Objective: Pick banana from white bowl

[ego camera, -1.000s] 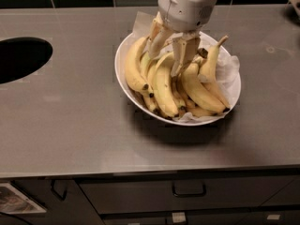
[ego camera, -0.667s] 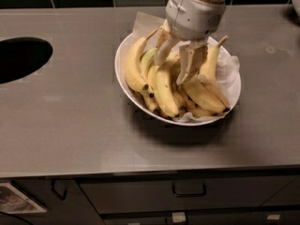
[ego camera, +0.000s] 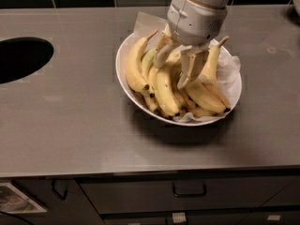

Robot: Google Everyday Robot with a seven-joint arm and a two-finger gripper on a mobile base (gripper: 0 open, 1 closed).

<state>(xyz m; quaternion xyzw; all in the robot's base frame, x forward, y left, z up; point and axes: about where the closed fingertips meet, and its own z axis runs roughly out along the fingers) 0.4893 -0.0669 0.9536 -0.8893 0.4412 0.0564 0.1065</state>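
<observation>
Spread claw (ego camera: 174,63) low over white bowl (ego camera: 119,69), banana (ego camera: 133,69) just beside it

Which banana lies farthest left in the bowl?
The speckled yellow banana along the bowl's left rim; other bananas lie right of it, nearer the gripper over mid-bowl.
</observation>
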